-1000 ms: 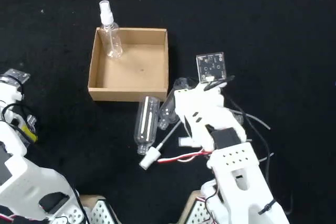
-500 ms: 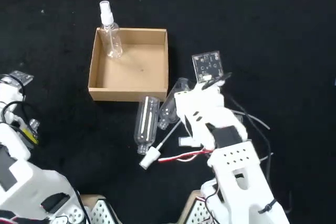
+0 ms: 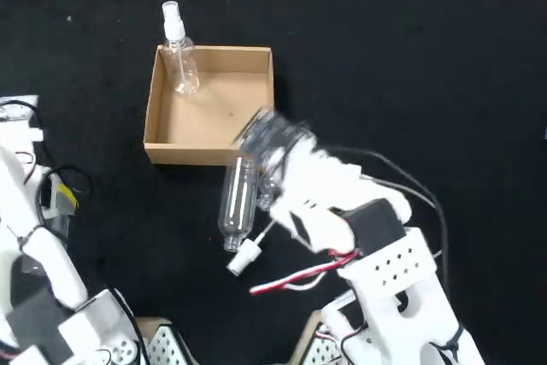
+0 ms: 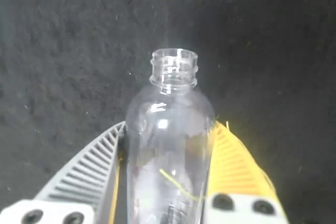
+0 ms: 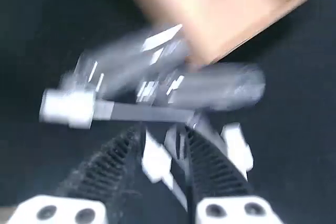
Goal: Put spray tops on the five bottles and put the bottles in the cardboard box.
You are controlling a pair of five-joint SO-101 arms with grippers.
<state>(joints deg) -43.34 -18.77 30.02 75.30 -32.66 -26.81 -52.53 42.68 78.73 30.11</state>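
Left claw (image 4: 168, 129) clenched on an uncapped clear bottle (image 4: 170, 103), right claw (image 5: 164, 135) over lying bottles (image 3: 238, 198) at the cardboard box's (image 3: 205, 155) near side, grip too blurry to tell, one topped bottle (image 3: 182, 70) inside

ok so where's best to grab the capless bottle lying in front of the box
Probably take the lying bottle across mid-body, coming straight down, a finger on each long side. It lies flat, narrowing to an open neck that points away from the cardboard box; the loose spray top crowds that end.
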